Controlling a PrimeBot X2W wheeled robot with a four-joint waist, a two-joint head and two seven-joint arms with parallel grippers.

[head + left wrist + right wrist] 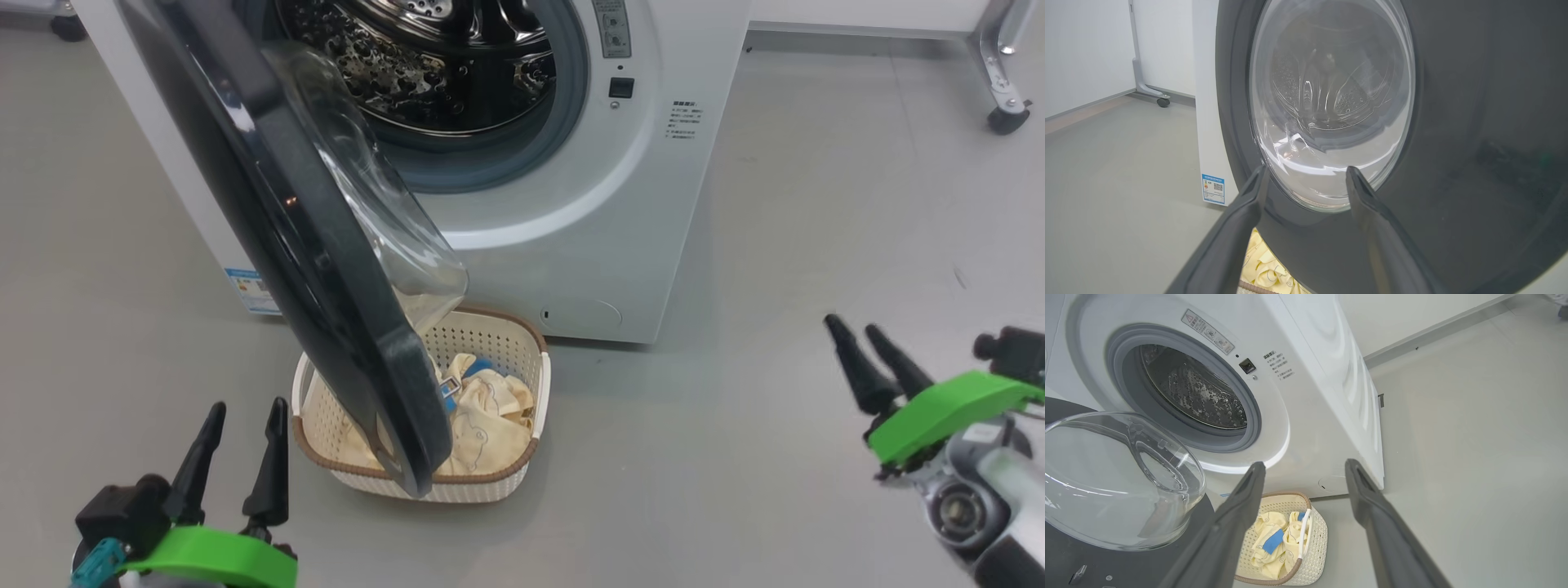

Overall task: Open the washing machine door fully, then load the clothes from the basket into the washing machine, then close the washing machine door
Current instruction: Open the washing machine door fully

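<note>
1. Head view first: the left gripper (249, 404) sits low with its two long dark fingers spread apart and nothing between them. Same deal for the right gripper (851, 323), fingers apart and holding nothing, over plain grey floor (735, 425).
2. Just ahead of the left fingers and a bit to their right, the big round glossy-black-rimmed door (343, 327) stands swung out from the big white front-loading washing machine (571, 245). The fingers aren't touching it.
3. The door's bulging clear glass bowl (375, 188) faces away from the left fingers, toward the right ones.
4. The small rectangular cream perforated plastic basket (490, 339) with a brown rim sits on the floor right beside the left fingertips and well away from the right ones. The door's lower edge overlaps its near-left half; can't tell if they touch.
5. The soft pale yellow clothes (490, 416) with blue patches are bunched up inside the basket.
6. Left wrist view: the door is right past the fingertips, the glass is between the two tips, and a bit of yellow fabric peeks out low between the fingers. A small blue sticker (1213, 189) is off to the left.
7. Right wrist view: the basket lies between the fingers, below the tips, and the steel drum (1196, 392) is up and left of them.
</note>
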